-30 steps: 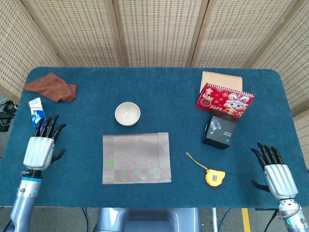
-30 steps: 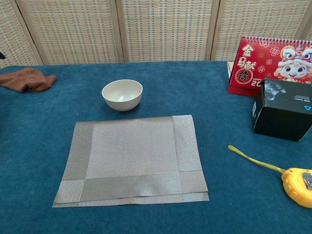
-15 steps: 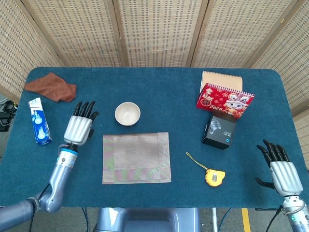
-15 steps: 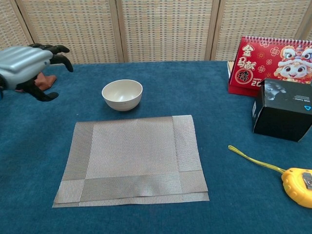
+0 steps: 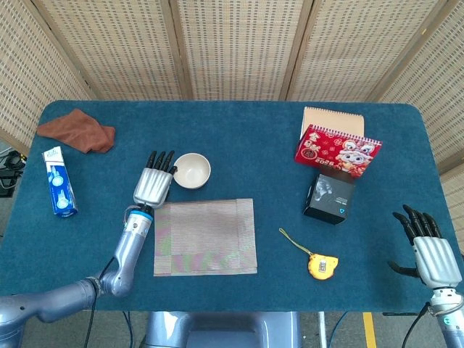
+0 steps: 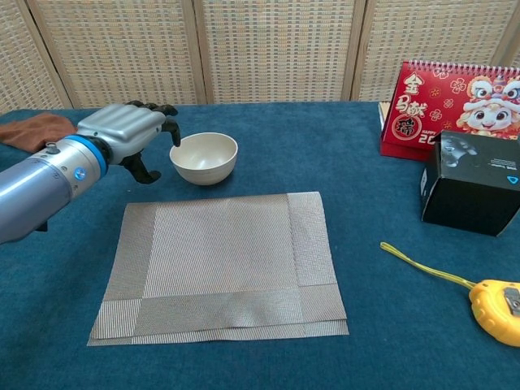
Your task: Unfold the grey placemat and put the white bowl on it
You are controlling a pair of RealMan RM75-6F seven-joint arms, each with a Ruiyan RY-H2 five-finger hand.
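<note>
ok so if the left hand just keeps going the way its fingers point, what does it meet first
Probably nothing soon. The left hand points toward the table's far edge, fingertips level with the white bowl, which sits just to its right. Going straight, it would likely pass the bowl's left side over bare blue table; a graze is possible.

The left hand [image 6: 130, 130] hovers just beside the bowl [image 6: 204, 158], fingers [image 6: 154, 110] apart; the mat [image 6: 219, 264] lies folded below.
</note>
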